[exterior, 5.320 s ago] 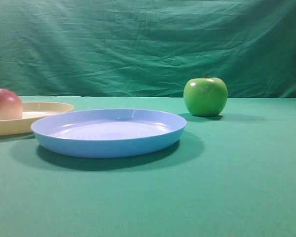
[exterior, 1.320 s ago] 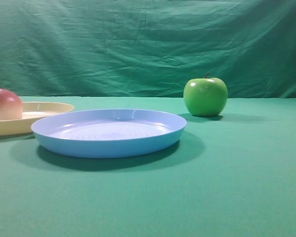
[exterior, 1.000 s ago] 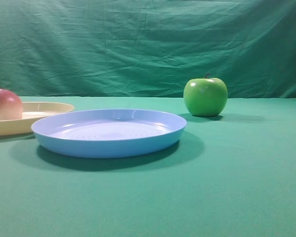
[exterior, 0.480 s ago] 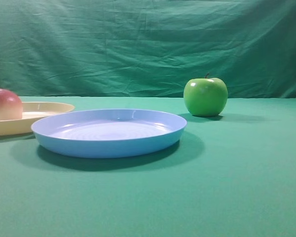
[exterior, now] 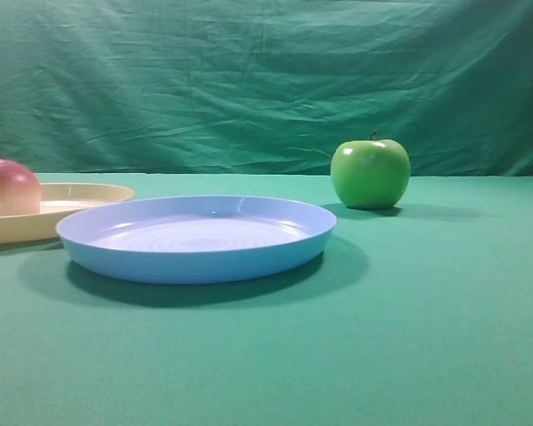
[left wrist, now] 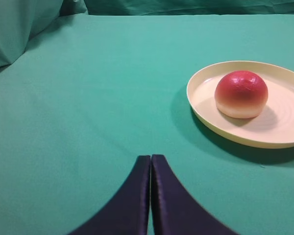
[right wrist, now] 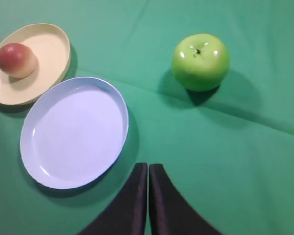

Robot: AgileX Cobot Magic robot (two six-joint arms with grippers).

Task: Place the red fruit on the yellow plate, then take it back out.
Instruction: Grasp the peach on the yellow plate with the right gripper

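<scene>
- Green cloth covers the surface [exterior: 426,337] and hangs behind.
- Yellow plate [left wrist: 284,134] holds the red fruit [left wrist: 241,94] — red on top, cream below.
- Blue plate [right wrist: 73,132] lies beside it, bare; green apple [right wrist: 201,61] well apart.
- My left claw [left wrist: 150,161] and right claw [right wrist: 148,169] — both clenched on nothing.

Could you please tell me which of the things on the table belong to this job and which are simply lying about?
Part of the job:
- red fruit, sitting on the yellow plate
- yellow plate

Just lying about:
- blue plate, empty
- green apple, standing on the green cloth
</scene>
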